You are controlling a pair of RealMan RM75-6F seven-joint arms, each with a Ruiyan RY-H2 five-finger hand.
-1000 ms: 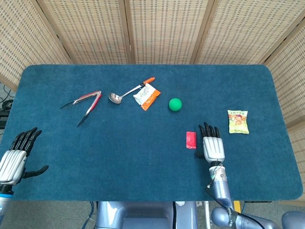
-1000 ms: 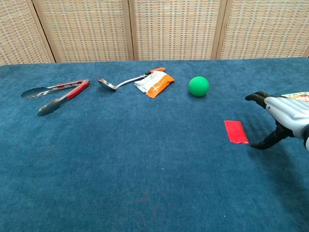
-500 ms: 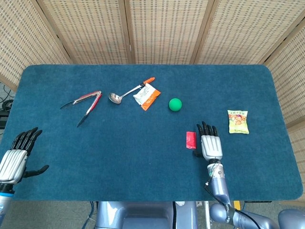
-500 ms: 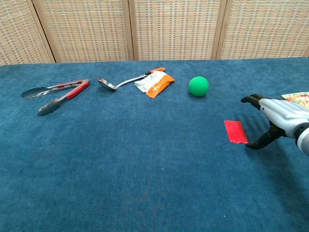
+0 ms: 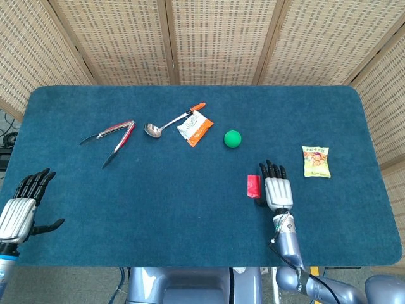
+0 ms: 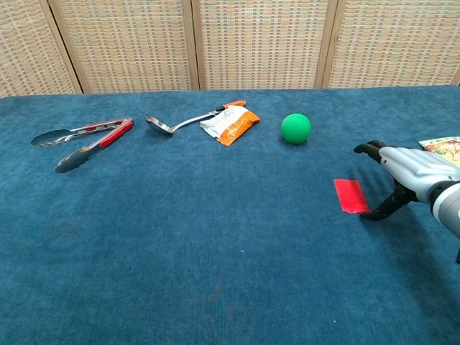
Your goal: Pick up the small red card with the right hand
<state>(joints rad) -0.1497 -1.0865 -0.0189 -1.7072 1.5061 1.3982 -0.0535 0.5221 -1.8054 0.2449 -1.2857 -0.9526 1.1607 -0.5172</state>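
Right of centre in the head view, the right robot hand (image 5: 278, 192) has crept leftward over the last second, closing on the small red card (image 5: 253, 186). The card lies flat on the blue counter (image 5: 158, 196), unmoved. In the chest view the thumb tip sits just at the card's right edge; contact cannot be confirmed. Fingers (image 6: 368, 148) arch apart above it, nothing held. Judgement: approach nearly done, pinch not yet made; a flat card on nap may resist lifting. Left robot hand (image 5: 19, 209), lower left of the frame, is spread and empty. The green ball (image 5: 233, 139) sits above the card, well apart.
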